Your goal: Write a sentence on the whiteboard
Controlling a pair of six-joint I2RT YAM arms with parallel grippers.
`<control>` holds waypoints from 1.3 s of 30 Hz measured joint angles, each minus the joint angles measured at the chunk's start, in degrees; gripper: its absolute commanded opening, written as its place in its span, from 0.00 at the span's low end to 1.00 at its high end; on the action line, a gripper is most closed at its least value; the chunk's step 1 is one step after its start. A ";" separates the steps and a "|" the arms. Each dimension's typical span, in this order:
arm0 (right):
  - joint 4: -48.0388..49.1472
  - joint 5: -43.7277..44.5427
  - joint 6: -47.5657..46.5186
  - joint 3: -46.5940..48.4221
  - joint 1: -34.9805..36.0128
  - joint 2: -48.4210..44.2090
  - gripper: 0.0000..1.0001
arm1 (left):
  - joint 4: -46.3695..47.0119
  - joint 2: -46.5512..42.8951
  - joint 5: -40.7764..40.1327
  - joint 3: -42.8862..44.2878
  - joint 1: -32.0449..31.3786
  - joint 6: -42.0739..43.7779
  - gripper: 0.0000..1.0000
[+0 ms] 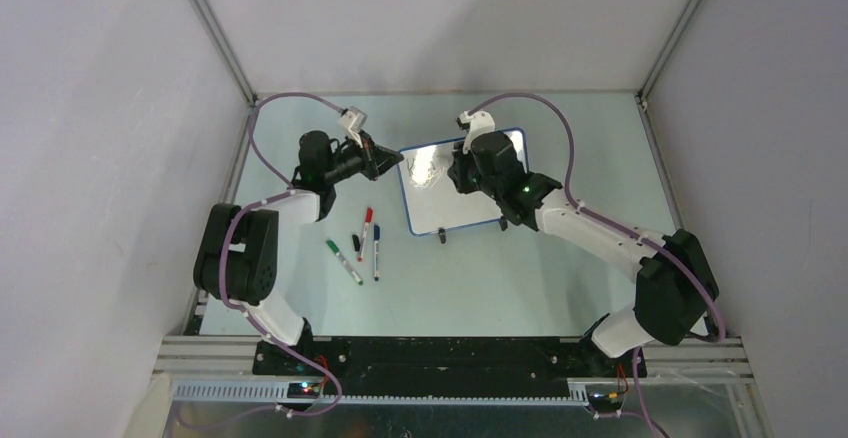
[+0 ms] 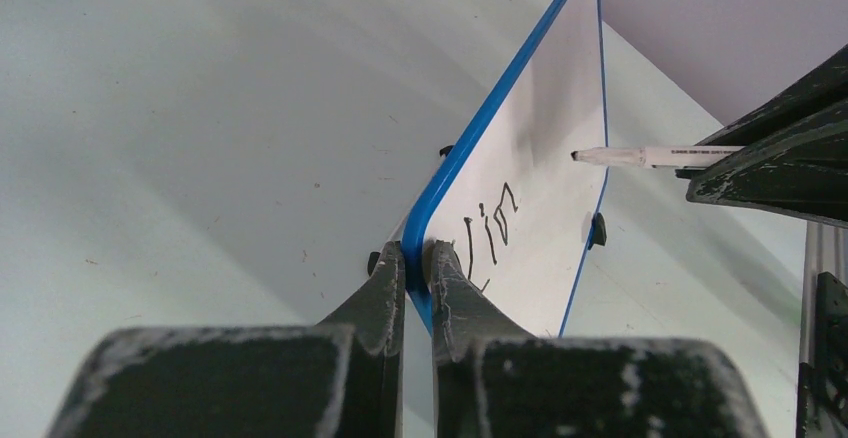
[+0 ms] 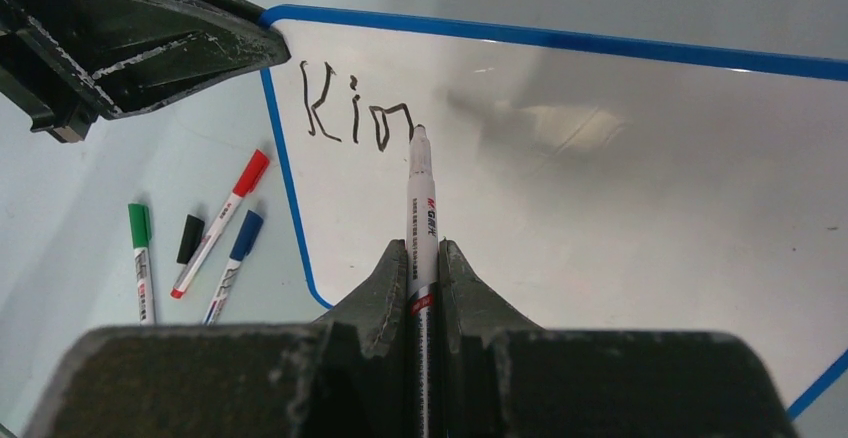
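The whiteboard (image 1: 440, 203) with its thin blue rim stands tilted on the table between the two arms. My left gripper (image 2: 417, 253) is shut on its blue edge at the left corner, one finger on each side of the rim. My right gripper (image 3: 423, 248) is shut on a white marker (image 3: 421, 208) that points down at the board. The marker's black tip rests at the right end of the black letters "Kin" (image 3: 355, 113), the sentence's start, near the board's upper left corner. In the left wrist view the same marker (image 2: 640, 156) reaches in from the right over the whiteboard (image 2: 545, 138).
Left of the board lie a green marker (image 1: 343, 261), a red-capped marker (image 1: 365, 233), a blue-capped marker (image 1: 376, 251) and a loose black cap (image 1: 356, 242). A black foot (image 2: 598, 230) sticks out from the board's near edge. Grey walls close in the table.
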 measured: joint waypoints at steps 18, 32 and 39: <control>-5.95 0.31 0.37 5.35 -0.02 3.61 0.00 | 0.20 -0.02 0.61 -0.02 0.00 0.98 0.00; -7.50 0.42 0.42 5.97 -0.52 5.27 0.00 | 0.04 -0.22 0.57 -0.02 -0.15 1.44 0.00; -7.56 0.57 0.44 6.56 -0.79 5.33 0.00 | 0.02 -0.22 0.57 -0.02 -0.15 1.46 0.00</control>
